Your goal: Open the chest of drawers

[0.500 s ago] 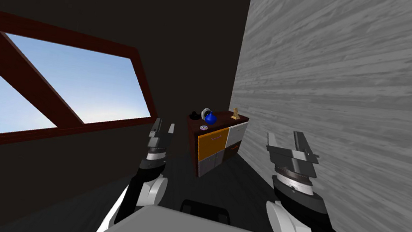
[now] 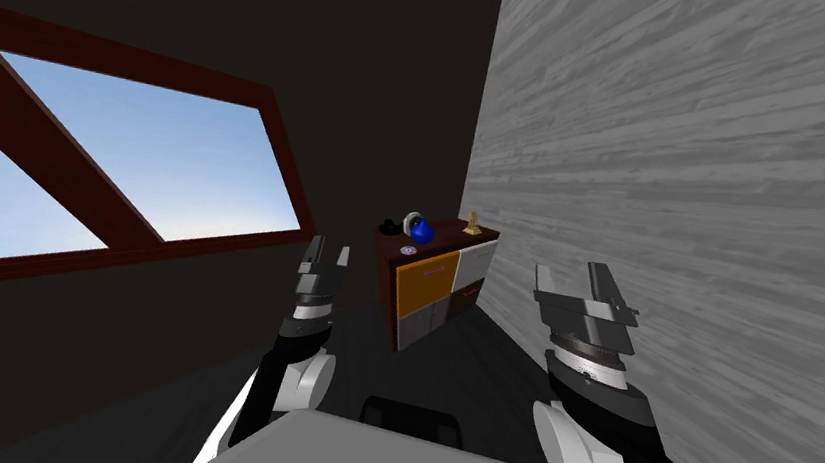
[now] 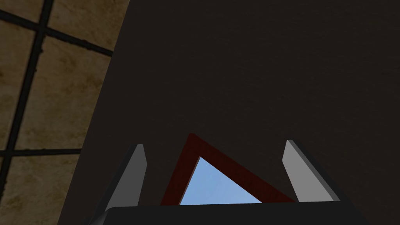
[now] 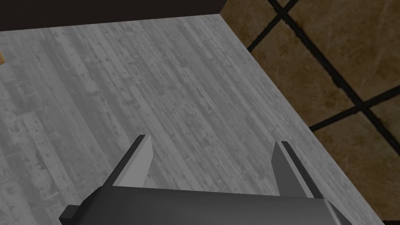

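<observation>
My view turns slightly; the window (image 2: pixel 123 158) slides left. The chest of drawers (image 2: pixel 439 283) stays centre-frame, still far off. The left gripper (image 2: pixel 327 254) and right gripper (image 2: pixel 577 282) gape, empty.

Ahead of me the chest (image 2: pixel 433 287) stands on the dark floor (image 2: pixel 483 365), bearing a blue vase (image 2: pixel 422 234), black item (image 2: pixel 389 228), disc (image 2: pixel 408 250) and tan figurine (image 2: pixel 472 222).
</observation>
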